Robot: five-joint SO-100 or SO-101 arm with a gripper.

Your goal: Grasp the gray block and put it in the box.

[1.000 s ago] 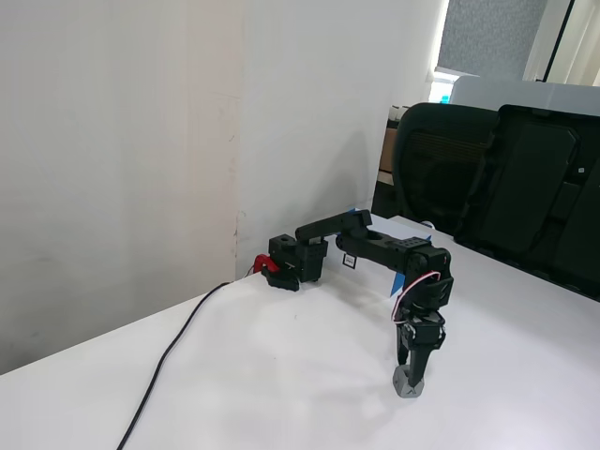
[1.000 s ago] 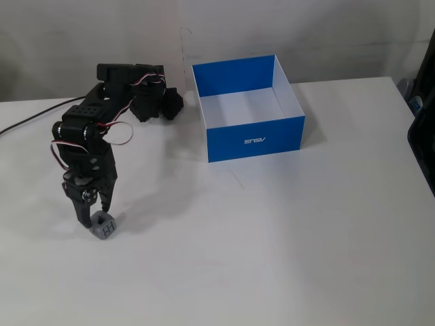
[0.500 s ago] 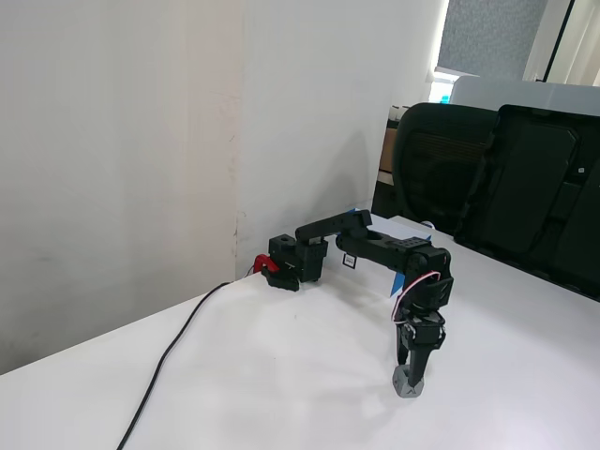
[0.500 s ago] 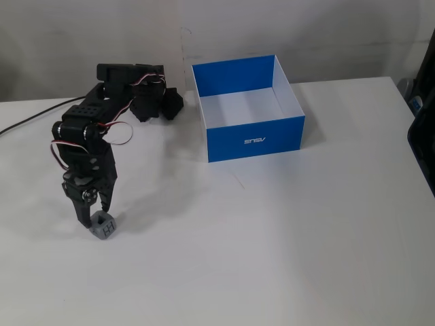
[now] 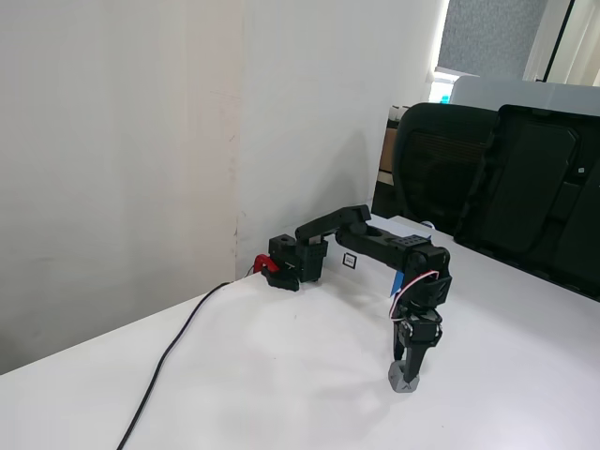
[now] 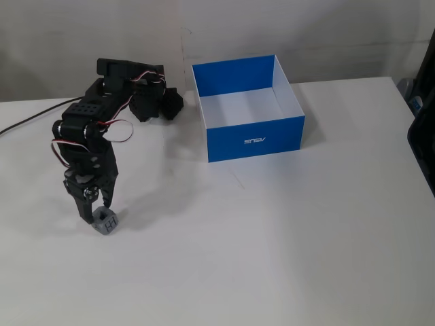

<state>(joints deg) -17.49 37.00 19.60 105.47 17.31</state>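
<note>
My tool (image 6: 97, 212) pinches the gray block (image 6: 105, 222) near the worktop's (image 6: 285, 244) left edge, well apart from the box (image 6: 255, 139). I judge it light, rigid, slick; flat opposite faces suit gripping.

White matte table (image 5: 281, 394) filling the foreground, same top (image 6: 285, 238) seen from above in the other fixed view, lit evenly with soft shadows. Off-white wall (image 5: 112, 141) right behind it, faint vertical seam (image 5: 238, 141) with scuff marks lower down; same wall (image 6: 306, 27) along the top edge of the other fixed view. Black cable (image 5: 173, 352) trailing across the table toward the lower left. Black mesh-back office chair (image 5: 441, 173) just past the far table edge, another dark seat back (image 5: 539, 187) beside it at right. Grey panel and pale window frame (image 5: 497, 37) at upper right, daylight from that side.
</note>
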